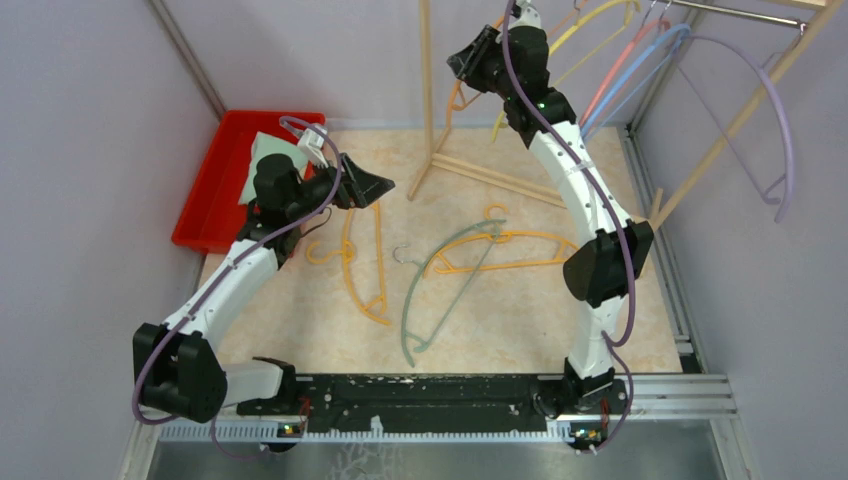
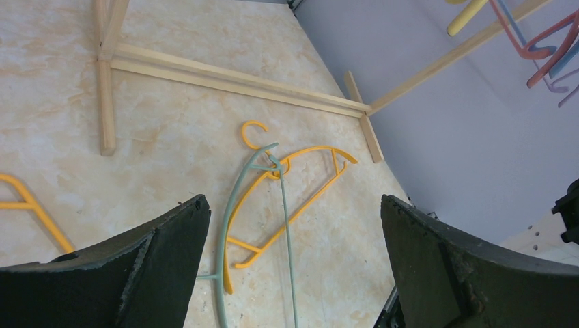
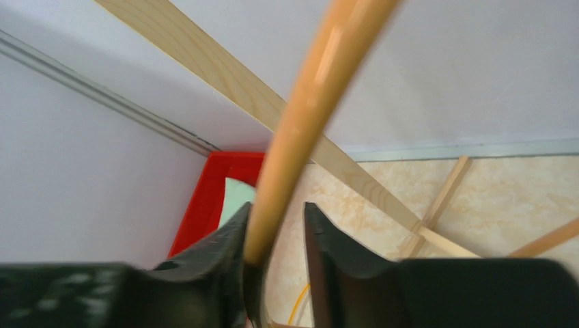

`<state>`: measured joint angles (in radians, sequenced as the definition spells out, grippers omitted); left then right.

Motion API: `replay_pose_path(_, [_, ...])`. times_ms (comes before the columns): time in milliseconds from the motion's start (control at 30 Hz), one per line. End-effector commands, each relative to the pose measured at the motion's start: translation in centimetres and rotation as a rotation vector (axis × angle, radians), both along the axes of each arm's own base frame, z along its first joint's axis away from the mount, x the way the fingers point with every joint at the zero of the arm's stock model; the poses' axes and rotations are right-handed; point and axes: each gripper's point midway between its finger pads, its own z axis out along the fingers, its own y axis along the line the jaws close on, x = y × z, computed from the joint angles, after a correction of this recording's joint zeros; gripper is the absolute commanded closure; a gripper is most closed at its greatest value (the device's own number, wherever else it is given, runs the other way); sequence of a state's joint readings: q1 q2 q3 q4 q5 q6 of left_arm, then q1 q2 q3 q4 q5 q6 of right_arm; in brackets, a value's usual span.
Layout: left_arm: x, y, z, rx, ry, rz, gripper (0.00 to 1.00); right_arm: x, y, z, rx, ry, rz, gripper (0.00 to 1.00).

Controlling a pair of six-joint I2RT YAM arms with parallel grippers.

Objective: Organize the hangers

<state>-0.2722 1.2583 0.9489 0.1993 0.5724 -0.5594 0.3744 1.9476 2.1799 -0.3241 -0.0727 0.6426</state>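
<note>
left gripper [image 1: 375, 188]: above table, centre-left of top view; jaws spread wide, nothing between.
right gripper [image 1: 462, 58]: raised at top centre, beside wooden rack [image 1: 428, 90]; jaws narrow around orange hanger [image 3: 307, 102], bar touching finger on left of wrist view, small gap at the other.
flat on table: amber hanger [image 1: 352, 275] left of centre; green hanger [image 1: 412, 295] mid-frame, crossing over yellow-orange hanger [image 1: 540, 237].
on rail, upper right: yellow hanger [image 1: 590, 25], pink hanger [image 1: 620, 70], blue hanger [image 1: 650, 60], lavender hanger [image 1: 785, 130].
red bin [image 1: 215, 190]: upper left.

Pale lavender walls [image 1: 90, 120] enclose a beige marbled tabletop [image 1: 520, 320] with a wooden rack [image 1: 428, 80].
</note>
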Motion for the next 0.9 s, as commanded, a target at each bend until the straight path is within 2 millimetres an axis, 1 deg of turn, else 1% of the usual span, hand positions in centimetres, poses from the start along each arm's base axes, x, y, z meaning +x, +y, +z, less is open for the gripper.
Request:
replay_pose_path(0, [0.1,0.4,0.2,0.002,-0.020,0.008,0.00,-1.6,-1.5,4.0,0.036,-0.088,-0.037,0.62])
replay_pose_path(67, [0.0,0.4,0.0,0.002,-0.017,0.006,0.00,-2.2,-2.2,4.4,0.025,-0.091,-0.058,0.51])
replay_pose_path(167, [0.1,0.5,0.0,0.003,-0.020,0.010,0.00,-3.6,-3.1,5.2,0.011,-0.096,-0.073,0.36])
replay_pose_path(267, [0.3,0.4,-0.2,0.004,-0.016,0.011,0.00,-5.4,-3.7,5.6,-0.010,-0.094,-0.074,0.30])
replay_pose_path(333, [0.5,0.4,-0.4,0.005,-0.013,0.010,0.00,-7.6,-4.6,6.7,-0.015,-0.119,-0.078,0.25])
replay_pose_path(400, [0.7,0.3,-0.7,0.008,-0.008,0.010,0.00,-9.4,-5.5,6.9,-0.027,-0.135,-0.092,0.19])
replay_pose_path(500, [1.1,0.1,-1.5,0.014,0.010,0.002,0.00,-11.6,-6.5,7.1,-0.044,-0.165,-0.097,0.15])
replay_pose_path(633, [1.5,-0.2,-2.9,0.018,0.044,-0.015,0.00,-14.3,-7.5,8.5,-0.072,-0.237,-0.087,0.12])
replay_pose_path(667, [1.6,-0.3,-3.1,0.018,0.049,-0.020,0.00,-15.0,-7.8,9.2,-0.079,-0.264,-0.084,0.12])
replay_pose_path(800, [2.3,-0.4,-4.5,0.030,0.075,-0.015,0.00,-17.7,-8.0,11.1,-0.110,-0.360,-0.042,0.12])
replay_pose_path(867, [2.6,-0.5,-5.2,0.035,0.090,-0.012,0.00,-19.0,-7.7,11.8,-0.126,-0.410,-0.002,0.12])
